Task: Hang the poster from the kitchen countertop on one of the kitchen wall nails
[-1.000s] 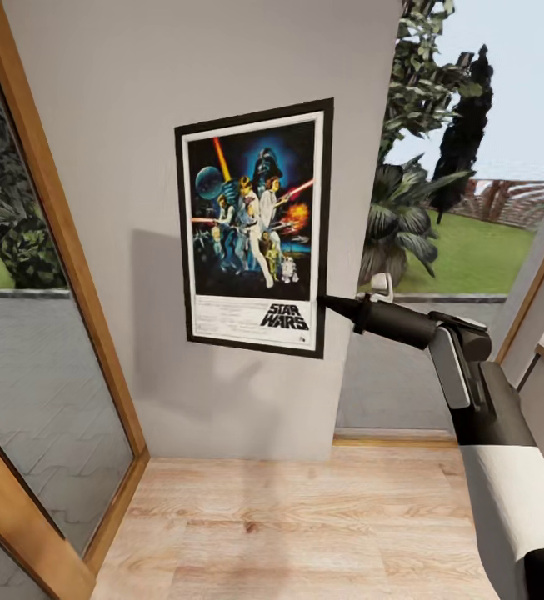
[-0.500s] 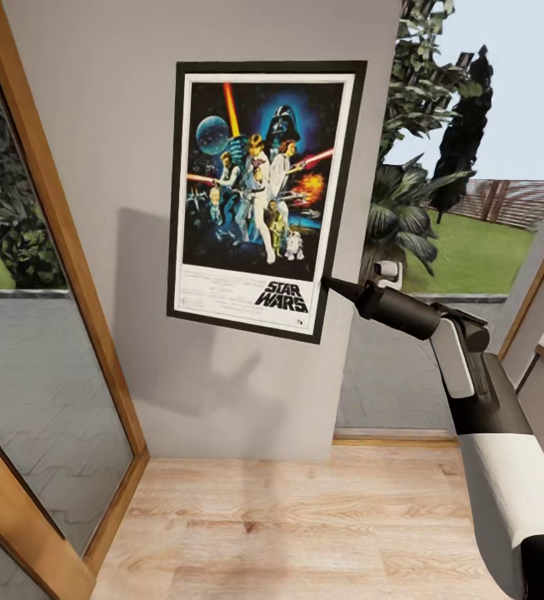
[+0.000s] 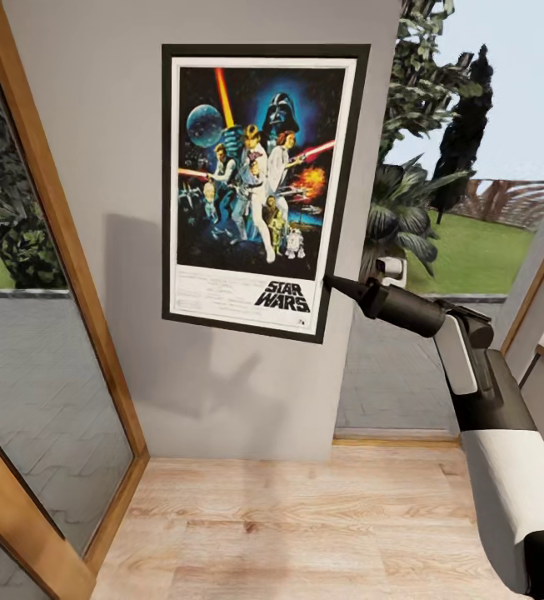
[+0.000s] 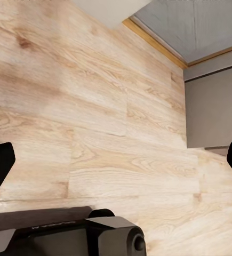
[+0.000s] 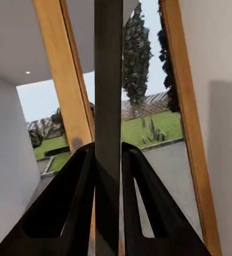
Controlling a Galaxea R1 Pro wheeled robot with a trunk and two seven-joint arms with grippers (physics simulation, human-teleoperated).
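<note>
The right end effector (image 3: 331,285) is pinched shut on the poster's (image 3: 259,187) right edge, down near its bottom corner. In the right wrist view its two dark fingers (image 5: 68,208) squeeze the thin black frame edge-on. The poster stands tall, long side up and down, held in the air in front of the grey wall (image 3: 97,133). It reaches up and to the left from the grip. I cannot see a nail. The left end effector (image 4: 116,165) is spread open, holding nothing, pointing at the wood floor (image 3: 305,525).

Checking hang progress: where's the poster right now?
Head view: the poster is in the air in front of the grey wall, centre-left, with the right gripper clamped on its lower right edge.
</note>
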